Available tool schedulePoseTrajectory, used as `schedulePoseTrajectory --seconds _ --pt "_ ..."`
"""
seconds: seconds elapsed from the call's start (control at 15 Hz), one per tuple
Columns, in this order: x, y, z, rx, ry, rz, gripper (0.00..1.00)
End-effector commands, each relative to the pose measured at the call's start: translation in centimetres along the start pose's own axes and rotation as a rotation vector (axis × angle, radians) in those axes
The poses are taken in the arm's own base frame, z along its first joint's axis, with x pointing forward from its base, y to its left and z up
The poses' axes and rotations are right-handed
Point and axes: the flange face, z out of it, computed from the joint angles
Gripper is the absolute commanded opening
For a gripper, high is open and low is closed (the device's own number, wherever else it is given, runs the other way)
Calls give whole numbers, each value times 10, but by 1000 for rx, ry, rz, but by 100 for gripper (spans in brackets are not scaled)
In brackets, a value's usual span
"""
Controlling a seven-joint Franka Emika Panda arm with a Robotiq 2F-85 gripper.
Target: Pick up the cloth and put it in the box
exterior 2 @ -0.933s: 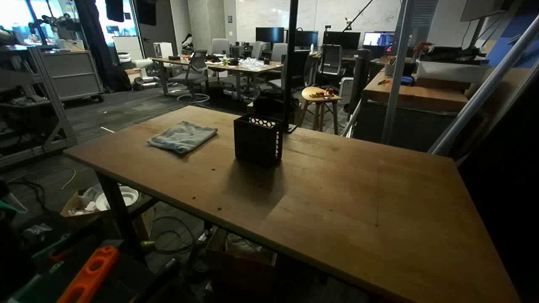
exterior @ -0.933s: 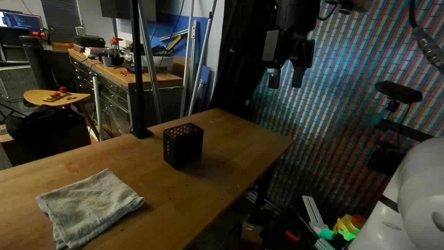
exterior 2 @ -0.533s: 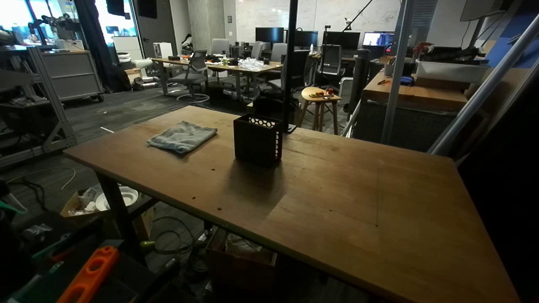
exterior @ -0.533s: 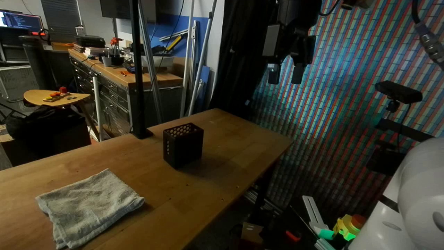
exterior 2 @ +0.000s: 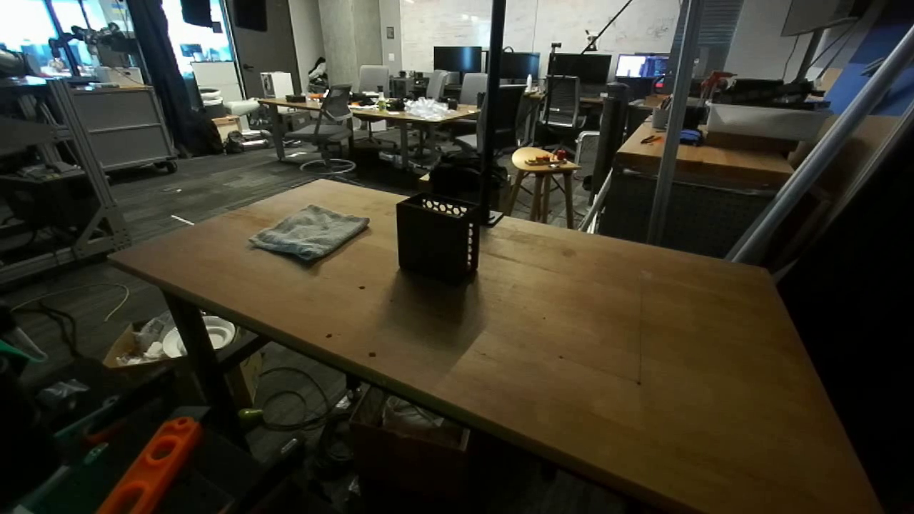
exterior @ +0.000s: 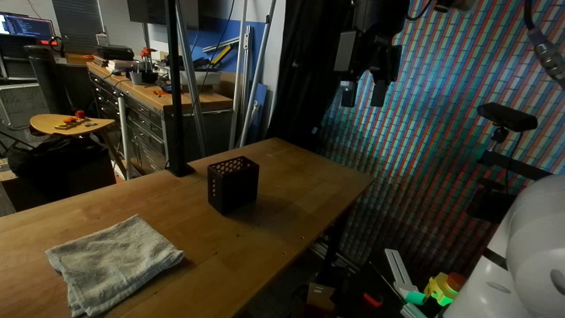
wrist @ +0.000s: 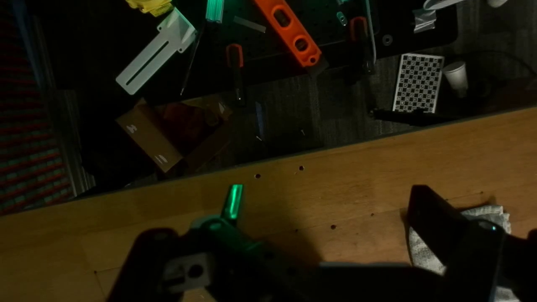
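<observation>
A grey folded cloth lies flat on the wooden table; it also shows in an exterior view. In the wrist view the cloth is partly covered by the right finger. A black box with hexagonal holes and an open top stands upright near the cloth, also seen in an exterior view. The box does not show in the wrist view. My gripper hangs high above the table, apart from both things. In the wrist view its fingers are wide apart with nothing between them.
A black post is fixed at the table's edge close to the box. A camera on a mount stands off the table. An orange level and a cardboard box lie beyond the table edge.
My gripper has risen slightly since the earliest frame and then stayed still. The cloth and the box have not moved.
</observation>
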Motion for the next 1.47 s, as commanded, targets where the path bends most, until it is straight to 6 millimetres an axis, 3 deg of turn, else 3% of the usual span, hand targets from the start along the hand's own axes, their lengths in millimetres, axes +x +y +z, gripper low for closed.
schedulePoseTrajectory --seconds 0.0,0.27,0.8,1.07,1.4 --pt "0 0 -1 0 -1 0 100" --pt "27 -25 0 -18 25 -57 100" --pt "113 -117 11 -69 146 -249 100" --pt "139 -162 18 -95 142 -329 100" --pt "167 -235 28 -108 146 -427 100"
